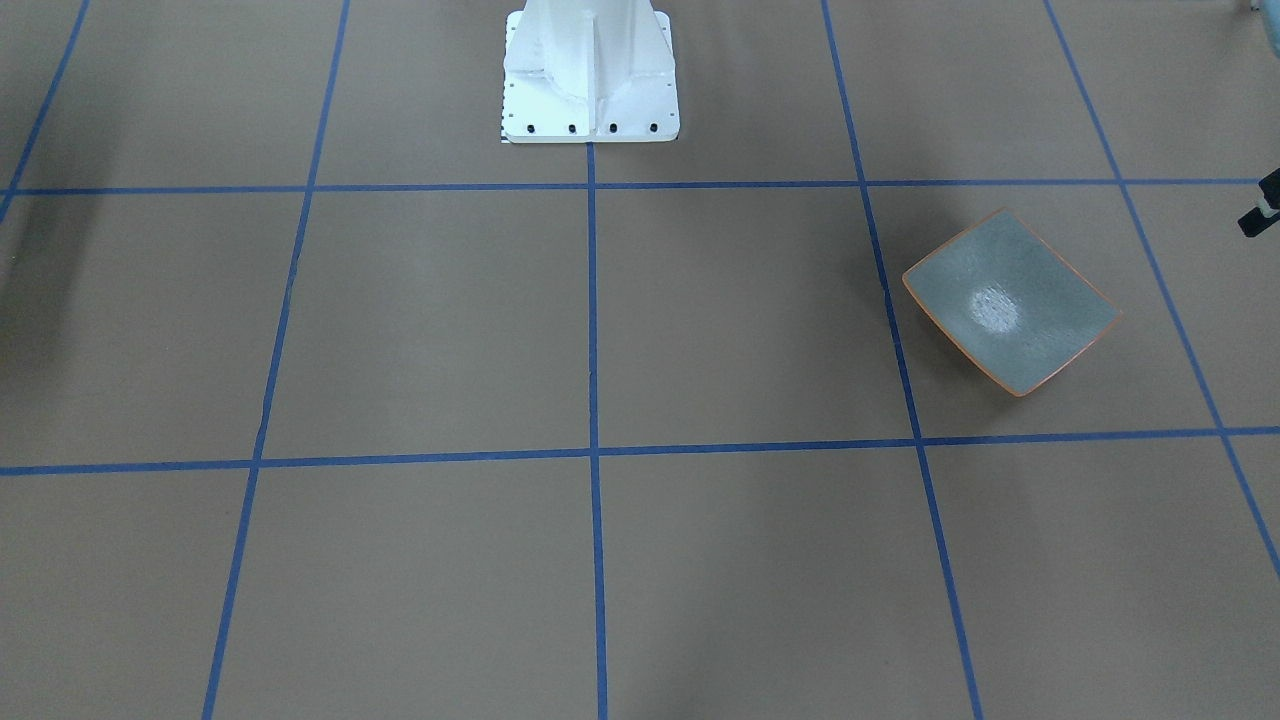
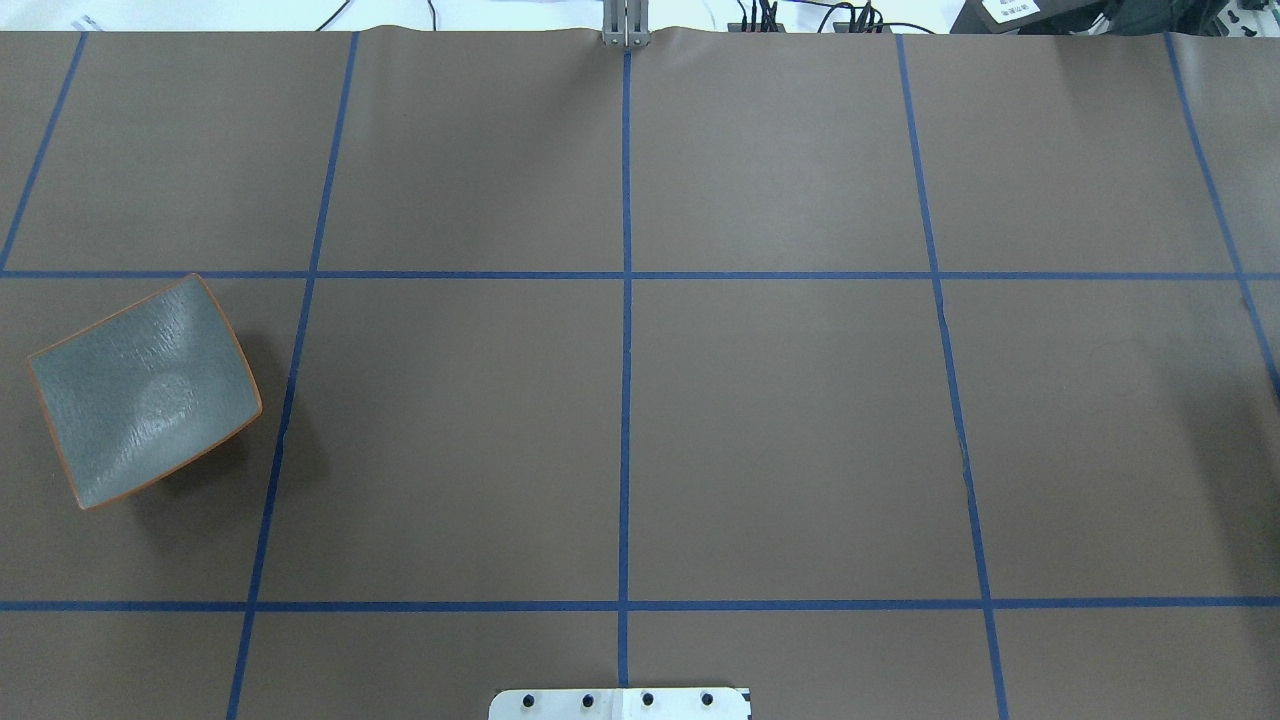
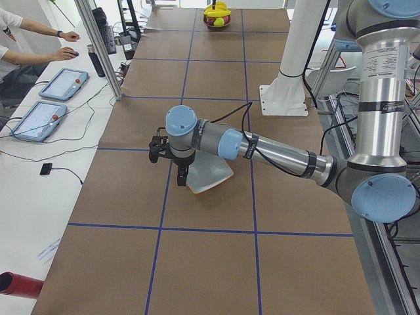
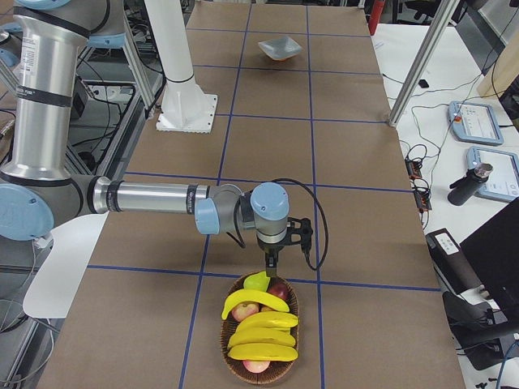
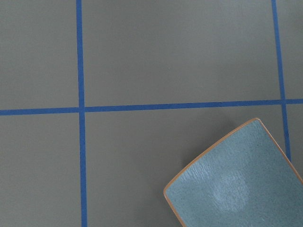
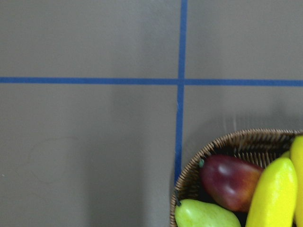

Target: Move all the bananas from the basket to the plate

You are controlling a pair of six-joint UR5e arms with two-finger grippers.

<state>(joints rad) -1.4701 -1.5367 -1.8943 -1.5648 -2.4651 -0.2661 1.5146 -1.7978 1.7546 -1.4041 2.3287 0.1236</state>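
Four bananas (image 4: 261, 328) are piled in the basket (image 4: 235, 366), the plate (image 2: 145, 390) is set well apart from it, and both claws are held over the table (image 2: 780, 430).
In the overhead view the plate is seen at 9 o'clock of the table, skewed to the blue tape lines (image 2: 625, 400). In the left side view the left gripper (image 3: 182, 178) is pointed down at the plate's 9 o'clock edge. How far it is opened cannot be told, but nothing is held. The right gripper (image 4: 270, 263) is hung at 12 o'clock of the basket, just beside the rim, and its opening cannot be told either. A red apple (image 6: 229, 182) and a green pear (image 6: 203, 215) are lodged beside the bananas, at 5 o'clock in the right wrist view.
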